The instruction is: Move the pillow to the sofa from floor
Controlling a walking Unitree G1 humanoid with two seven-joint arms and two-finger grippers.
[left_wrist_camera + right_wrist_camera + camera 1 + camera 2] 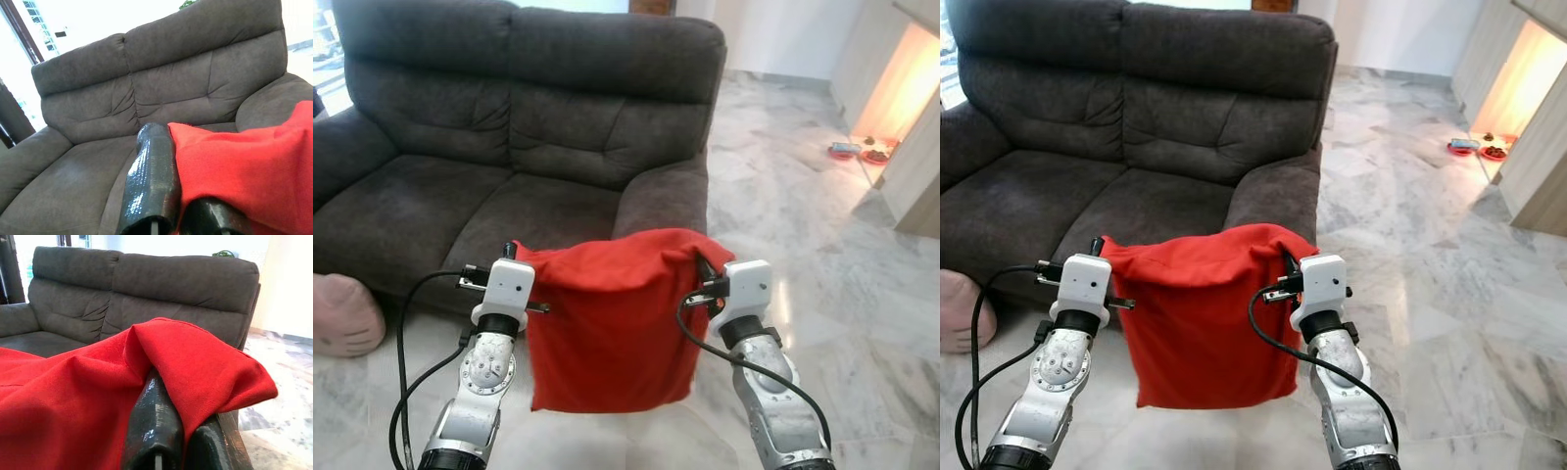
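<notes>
Two silver arms hold a limp red fabric pillow (607, 328) aloft in the lower centre of the frame, hanging clear of the pale marble floor (803, 255) in front of a dark grey fabric two-seat sofa (509, 127) that fills the upper left. At far left, low in the frame, a pink plush cushion (342, 313) rests on the floor against the sofa's base. Next across, the left gripper (514, 257) is clamped on the pillow's upper left corner, its two black fingers pressed together with red cloth pinched between them, as the left wrist view shows. The pillow sags between the arms, its top edge stretched level and its body hanging down like a sack. On the right, the right gripper (707, 269) is likewise closed tight over the upper right corner, the cloth folded over its fingers in the right wrist view. Farther right, two small red dishes (859, 152) sit on the floor near a lit cabinet. Judged from this, the lift is done and the carry is in hand: the pillow hangs just short of the sofa's front edge, near its right armrest. The next move seems to call for bringing both arms forward and up together over the seat cushion, then releasing both corners at once.
</notes>
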